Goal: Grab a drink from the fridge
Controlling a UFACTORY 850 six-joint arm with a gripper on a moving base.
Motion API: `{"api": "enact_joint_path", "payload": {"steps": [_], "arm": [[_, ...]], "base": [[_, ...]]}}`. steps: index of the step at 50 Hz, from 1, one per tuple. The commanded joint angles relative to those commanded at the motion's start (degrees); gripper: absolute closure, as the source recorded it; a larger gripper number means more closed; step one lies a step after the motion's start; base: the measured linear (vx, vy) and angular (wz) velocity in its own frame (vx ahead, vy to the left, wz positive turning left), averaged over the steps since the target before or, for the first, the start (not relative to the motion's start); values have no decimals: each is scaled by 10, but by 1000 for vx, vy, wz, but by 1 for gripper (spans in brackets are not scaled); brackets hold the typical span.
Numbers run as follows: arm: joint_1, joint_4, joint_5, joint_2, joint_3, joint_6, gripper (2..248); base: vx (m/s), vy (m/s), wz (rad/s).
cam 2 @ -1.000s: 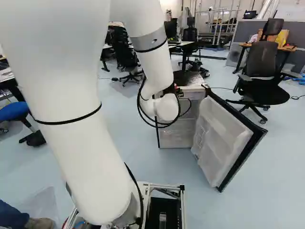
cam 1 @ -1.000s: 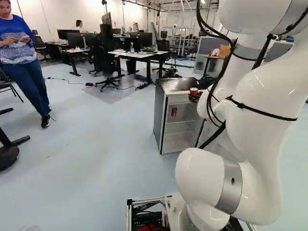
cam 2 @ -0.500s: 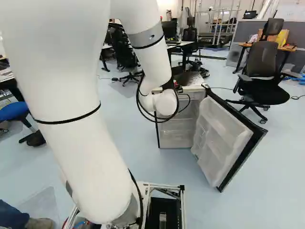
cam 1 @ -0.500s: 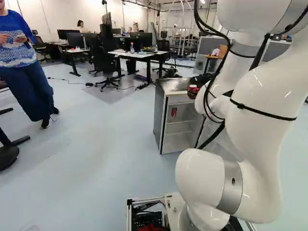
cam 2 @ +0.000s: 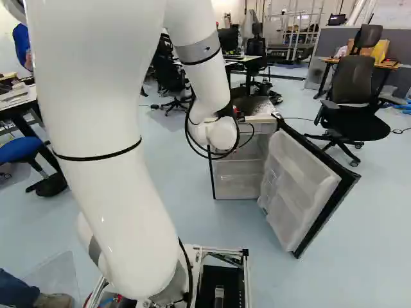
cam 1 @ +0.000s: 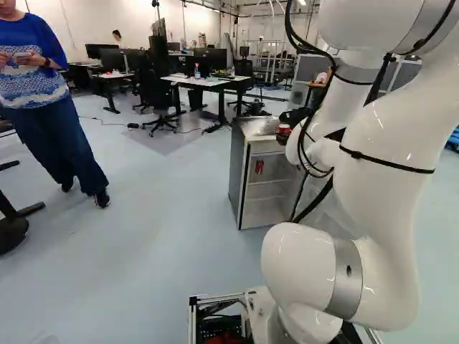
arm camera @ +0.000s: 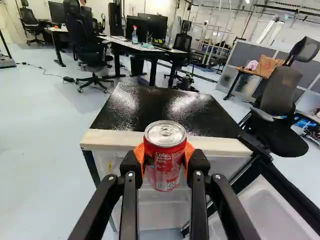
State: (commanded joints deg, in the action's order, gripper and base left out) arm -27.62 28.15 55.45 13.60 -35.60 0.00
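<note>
- The red drink can (arm camera: 165,162) is held upright by the gripper (arm camera: 165,156), its wall pinched from two sides between the orange pads (arm camera: 189,152). In the left base view it is found right of the upper middle, by the front of the fridge (cam 1: 239,170); in the wrist view it is seen against the front edge of the dark top (arm camera: 162,112).
- A full, sealed can is to be expected: fairly heavy for its size, firm while its pressure holds, yet with a thin wall that could be dented by too hard a squeeze.
- If it has been chilled, the metal may be slick with damp, so a steady, moderate grip and slow turns are called for.
- The hold is best kept on the straight wall, around the middle, with the lid and its tab left untouched.
- The can's far side is hidden in the wrist view, and most of its body is covered by the arm (cam 1: 380,208) in the left base view.
- The open door (cam 2: 298,192) is shown at the lower right of the right base view, but is largely hidden in the left one.
- A second red can (cam 1: 259,167) is made out inside, too small for its label to be told.
</note>
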Motion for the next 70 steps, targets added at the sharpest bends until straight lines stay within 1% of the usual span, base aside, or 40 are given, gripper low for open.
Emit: {"api": "enact_joint_path", "payload": {"steps": [4, 40, 70], "arm": [[4, 0, 0, 0, -6, 0, 153], [32, 0, 0, 52, -68, 0, 153], [45, 0, 0, 100, -128, 0, 153]], "base": [[0, 0, 0], [0, 0, 0], [0, 0, 0]]}}
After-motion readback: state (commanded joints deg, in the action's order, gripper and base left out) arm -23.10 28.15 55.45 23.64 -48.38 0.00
